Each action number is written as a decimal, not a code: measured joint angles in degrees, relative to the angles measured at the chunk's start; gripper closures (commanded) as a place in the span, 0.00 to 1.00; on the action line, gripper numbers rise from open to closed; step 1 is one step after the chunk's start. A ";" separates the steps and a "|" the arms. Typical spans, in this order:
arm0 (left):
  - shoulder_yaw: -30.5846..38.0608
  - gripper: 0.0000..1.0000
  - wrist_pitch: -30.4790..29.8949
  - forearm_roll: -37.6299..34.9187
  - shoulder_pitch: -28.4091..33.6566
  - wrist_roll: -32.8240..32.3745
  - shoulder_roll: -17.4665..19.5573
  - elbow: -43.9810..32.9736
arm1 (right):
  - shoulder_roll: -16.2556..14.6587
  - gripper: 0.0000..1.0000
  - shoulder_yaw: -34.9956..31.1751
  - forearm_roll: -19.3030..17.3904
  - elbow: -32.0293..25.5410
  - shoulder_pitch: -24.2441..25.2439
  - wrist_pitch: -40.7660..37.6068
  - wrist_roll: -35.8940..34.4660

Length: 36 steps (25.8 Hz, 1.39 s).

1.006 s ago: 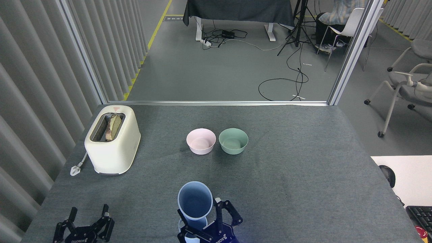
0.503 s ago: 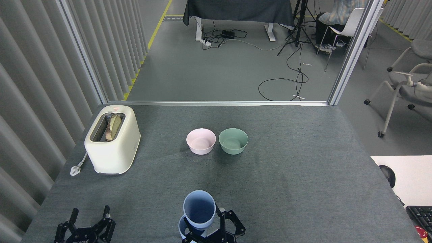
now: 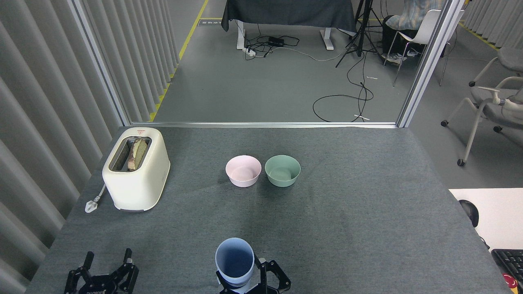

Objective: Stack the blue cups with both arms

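Since half a second ago, the blue cup (image 3: 234, 261) has been shifted slightly left and lower, and the second cup beneath it is only partly visible. From the head view, the cup is seen upright at the near edge of the grey table (image 3: 347, 196), mouth open, with the right gripper (image 3: 255, 281) closed around its lower part. The left gripper (image 3: 105, 275) is seen at bottom left, fingers spread wide, holding nothing. Farther back, a pink bowl (image 3: 243, 170) and a green bowl (image 3: 282, 170) are set side by side. A cream toaster (image 3: 137, 169) is placed at left.
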 measured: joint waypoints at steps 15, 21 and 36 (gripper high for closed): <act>0.00 0.00 0.06 0.17 -0.42 -0.01 -0.14 0.55 | 0.78 0.00 -0.14 0.08 3.61 -2.06 1.17 -0.86; 0.00 0.00 0.02 0.17 -0.34 -0.01 -0.33 0.39 | 0.74 0.00 -1.80 -0.19 -1.54 -2.80 1.33 -1.68; 0.00 0.00 -2.14 0.22 5.95 -0.01 -0.39 -5.27 | -6.09 0.00 -32.14 -14.50 -1.30 10.37 -0.71 -17.07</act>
